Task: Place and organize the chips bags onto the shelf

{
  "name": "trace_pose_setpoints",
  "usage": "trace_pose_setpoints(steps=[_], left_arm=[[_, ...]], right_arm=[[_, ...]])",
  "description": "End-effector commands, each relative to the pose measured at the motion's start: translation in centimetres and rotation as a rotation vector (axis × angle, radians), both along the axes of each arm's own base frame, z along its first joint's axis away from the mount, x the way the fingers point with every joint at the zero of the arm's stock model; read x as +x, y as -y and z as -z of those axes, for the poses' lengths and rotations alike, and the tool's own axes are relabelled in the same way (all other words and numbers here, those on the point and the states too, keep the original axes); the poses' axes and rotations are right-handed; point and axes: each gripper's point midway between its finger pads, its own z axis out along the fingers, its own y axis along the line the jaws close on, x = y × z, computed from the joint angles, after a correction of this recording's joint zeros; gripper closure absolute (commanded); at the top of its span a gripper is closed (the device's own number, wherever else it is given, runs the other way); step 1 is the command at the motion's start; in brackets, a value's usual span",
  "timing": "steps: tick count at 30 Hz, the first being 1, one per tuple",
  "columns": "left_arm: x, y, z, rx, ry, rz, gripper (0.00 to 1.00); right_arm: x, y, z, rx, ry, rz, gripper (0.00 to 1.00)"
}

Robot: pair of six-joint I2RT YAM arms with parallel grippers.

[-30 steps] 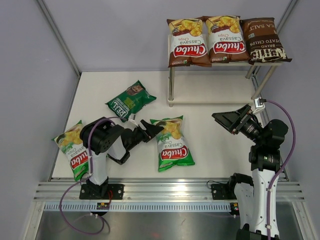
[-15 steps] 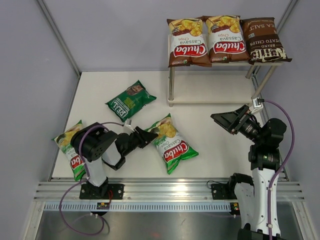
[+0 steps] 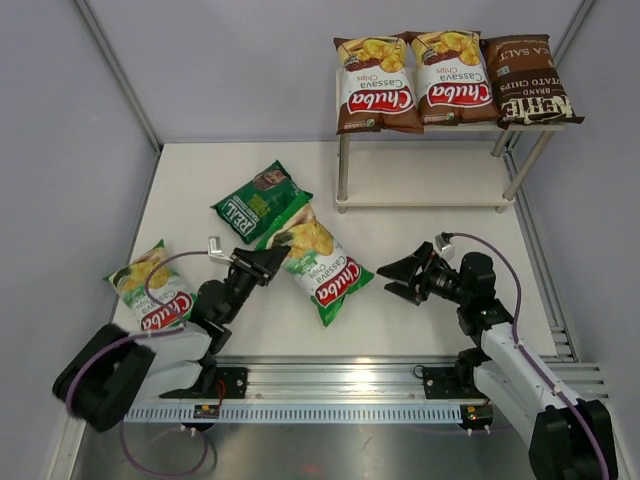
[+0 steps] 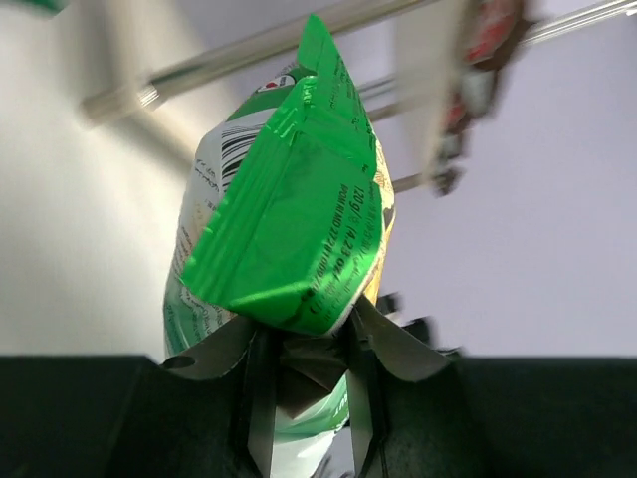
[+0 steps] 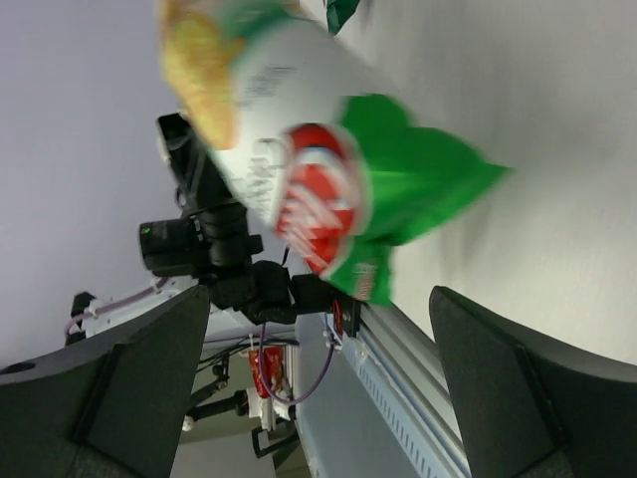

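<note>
My left gripper (image 3: pixel 268 259) is shut on the top seam of a light-green Chuba chips bag (image 3: pixel 322 268), which hangs tilted well above the table; in the left wrist view the bag (image 4: pixel 289 224) rises from between the fingers (image 4: pixel 261 398). My right gripper (image 3: pixel 401 277) stands open just right of the bag's lower end, not touching it, and in its wrist view the bag (image 5: pixel 328 189) hangs ahead of it. A dark-green REAL bag (image 3: pixel 258 203) and a second light-green bag (image 3: pixel 150 292) lie on the table. The shelf (image 3: pixel 430 180) carries two brown Chuba bags (image 3: pixel 377 85) and a Kettle bag (image 3: pixel 528 80) on top.
The shelf's lower board is bare, with thin metal legs (image 3: pixel 343 165) at its corners. Grey walls close the table on the left, back and right. The metal rail (image 3: pixel 330 380) with both arm bases runs along the near edge.
My left gripper closed on the light-green bag and swung it up and back, beside the REAL bag. My right arm dropped low and reached left toward the bag, still open.
</note>
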Motion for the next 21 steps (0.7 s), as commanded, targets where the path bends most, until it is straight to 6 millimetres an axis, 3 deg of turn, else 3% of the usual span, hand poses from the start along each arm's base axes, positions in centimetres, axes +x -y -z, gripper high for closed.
trace_pose_setpoints(steps=[1, 3, 4, 5, 7, 8, 9, 10, 12, 13, 14, 15, 16, 18, 21], left_arm=[[0.0, -3.0, -4.5, -0.08, 0.102, -0.144, 1.0], [-0.5, -4.2, -6.0, -0.051, 0.11, -0.188, 1.0], [-0.8, -4.7, -7.9, -0.053, 0.146, -0.207, 1.0], [-0.7, -5.5, -7.4, -0.026, 0.112, -0.247, 1.0], [-2.0, -7.0, -11.3, -0.09, 0.194, -0.278, 1.0], [-2.2, -7.1, -11.1, -0.08, 0.17, -0.279, 1.0], [-2.7, -7.6, -12.2, -0.109, 0.187, -0.282, 1.0], [-3.0, -7.7, -13.1, -0.141, 0.185, -0.275, 1.0], [-3.2, -7.6, -13.2, -0.164, 0.16, -0.263, 1.0], [-3.2, -7.4, -13.3, -0.195, 0.143, -0.247, 1.0], [-3.4, -7.2, -13.6, -0.214, 0.141, -0.234, 1.0], [-3.3, -7.1, -13.6, -0.23, 0.131, -0.228, 1.0], [-3.3, -6.8, -13.6, -0.257, 0.119, -0.21, 1.0], [-3.4, -6.6, -14.2, -0.297, 0.127, -0.193, 1.0], [-3.6, -6.0, -15.0, -0.351, 0.13, -0.147, 1.0]], right_arm=[[1.6, 0.1, -4.1, 0.075, 0.222, 0.116, 0.0], [1.7, 0.5, -3.7, 0.076, 0.23, 0.168, 0.01], [1.2, 0.4, -4.2, 0.089, 0.256, 0.17, 0.01], [1.2, 0.4, -4.0, 0.093, 0.258, 0.18, 0.01], [0.8, -0.1, -4.8, 0.114, 0.29, 0.154, 0.01], [0.5, -0.6, -5.3, 0.132, 0.306, 0.126, 0.01], [0.2, -1.0, -6.9, 0.166, 0.371, 0.105, 0.0], [0.1, -1.5, -7.0, 0.174, 0.371, 0.082, 0.01], [-1.4, -3.3, -9.7, 0.233, 0.462, -0.003, 0.0], [-1.7, -4.3, -9.6, 0.234, 0.455, -0.034, 0.0], [-1.7, -5.1, -11.0, 0.236, 0.502, -0.046, 0.0], [-3.3, -6.6, -11.6, 0.252, 0.528, -0.112, 0.01], [-3.4, -7.6, -11.3, 0.243, 0.526, -0.133, 0.01], [-4.2, -9.0, -12.8, 0.27, 0.589, -0.158, 0.01], [-3.3, -10.1, -12.9, 0.272, 0.579, -0.128, 0.0]])
